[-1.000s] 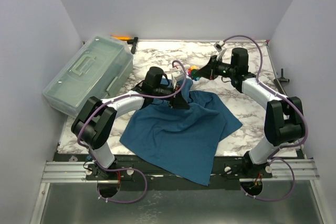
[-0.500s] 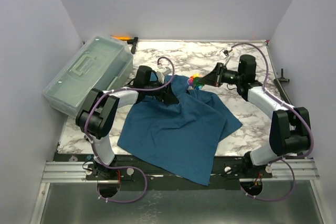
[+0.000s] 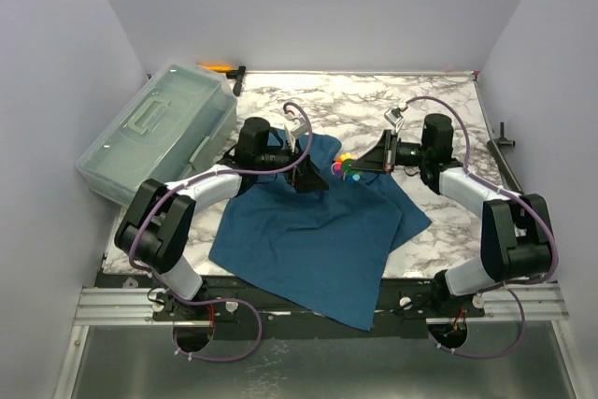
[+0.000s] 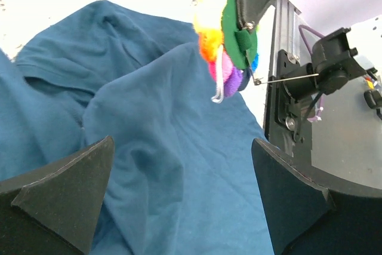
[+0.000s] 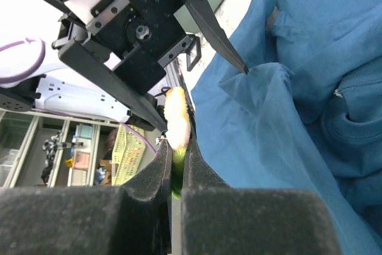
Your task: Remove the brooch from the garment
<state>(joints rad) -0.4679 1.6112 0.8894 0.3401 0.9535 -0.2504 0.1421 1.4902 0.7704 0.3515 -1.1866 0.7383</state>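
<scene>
Your right tool (image 3: pixel 360 168) is pressed together on the brooch (image 3: pixel 344 167), pinching the small flower-like piece edge-on between its tips. The right wrist view shows only a yellow-and-green sliver of it squeezed in the narrow slot between the two pads. From the left wrist view you see its green backing facing the camera, with yellow, orange, pink, purple and blue petals behind it and a short white loop dangling below. The brooch hangs above the far part of the dark teal T-shirt (image 3: pixel 318 240), just beside a raised fold of cloth. I cannot tell whether it touches that fold or is apart from it. Your left tool (image 3: pixel 308 178) is spread wide and holds nothing. Its two dark fingers (image 4: pixel 65 189) stand well apart over the rumpled shirt, pointing toward the brooch. In the right wrist view one fingertip sits right at a small peak of cloth. The T-shirt lies crumpled toward the collar end and flatter toward you, spread across the middle of the marble worktop (image 3: pixel 439 109), with its near corner hanging over the front edge. A clear lidded storage box (image 3: pixel 159 128) sits at the left edge, and an orange-handled implement (image 3: pixel 217 66) lies behind it at the far wall.
</scene>
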